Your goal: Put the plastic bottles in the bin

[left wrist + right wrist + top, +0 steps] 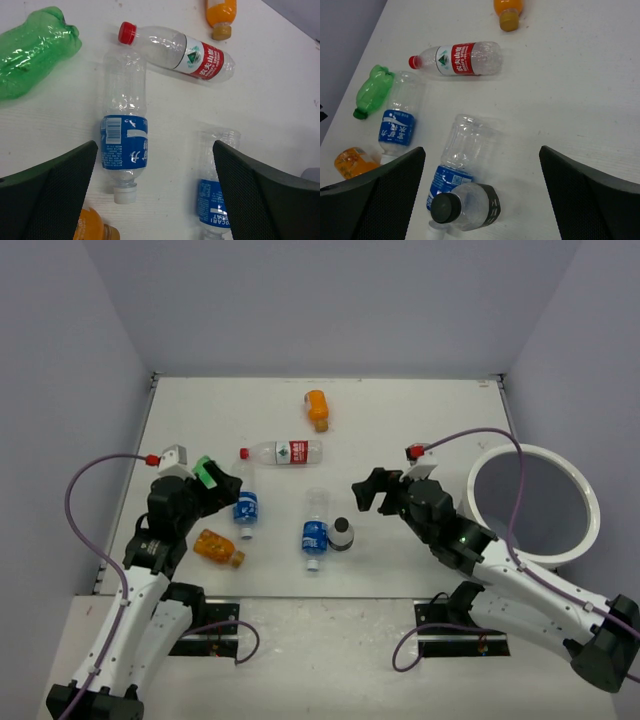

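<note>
Several plastic bottles lie on the white table. A clear blue-labelled one rests just ahead of my open left gripper, beside a green one. A second blue-labelled bottle and a small black-capped bottle lie below my open right gripper. The red-labelled bottle lies farther back. One orange bottle is at the back, another near the left arm. Neither gripper holds anything. The white bin stands at the right.
Grey walls enclose the table on the left, back and right. The table's near edge runs just in front of the arm bases. Purple cables loop off both wrists, the right one arcing over the bin's rim.
</note>
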Controlling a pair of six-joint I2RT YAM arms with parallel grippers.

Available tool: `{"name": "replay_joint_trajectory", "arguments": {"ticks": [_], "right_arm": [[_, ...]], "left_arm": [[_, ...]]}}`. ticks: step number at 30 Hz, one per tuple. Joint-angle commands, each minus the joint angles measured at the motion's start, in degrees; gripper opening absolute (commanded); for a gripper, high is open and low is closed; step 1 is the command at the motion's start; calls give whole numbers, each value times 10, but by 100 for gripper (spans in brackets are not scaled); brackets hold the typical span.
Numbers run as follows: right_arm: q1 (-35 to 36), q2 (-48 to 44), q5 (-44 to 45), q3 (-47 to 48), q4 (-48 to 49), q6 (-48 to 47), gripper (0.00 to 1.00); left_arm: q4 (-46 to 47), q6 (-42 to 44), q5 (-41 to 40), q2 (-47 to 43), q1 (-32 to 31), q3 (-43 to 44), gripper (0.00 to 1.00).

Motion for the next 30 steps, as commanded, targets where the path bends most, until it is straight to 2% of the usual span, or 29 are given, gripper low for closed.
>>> {"name": "replay_joint_trajectory", "arguments": {"ticks": [1, 5, 9, 14, 16, 23, 30], "right_arm": [[3, -16, -33, 39, -9, -33, 99], [7, -26, -51, 59, -4, -68, 99], [21, 10, -5, 130, -65, -81, 99], [79, 73, 53, 202, -136, -94, 99], [96, 94, 78, 239, -202, -73, 99], [169, 161, 88, 239, -259, -18, 99], [180, 236, 55, 255, -281, 15, 99]], "left_arm": [[21, 8, 18, 14, -3, -7, 100], [15, 8, 5, 28, -3, -9, 100], [15, 8, 8, 30, -3, -9, 100], [14, 8, 2, 11, -3, -11, 100], [14, 8, 1, 5, -3, -12, 100], [13, 8, 1, -1, -3, -14, 100], [12, 10, 1, -7, -3, -14, 100]]}}
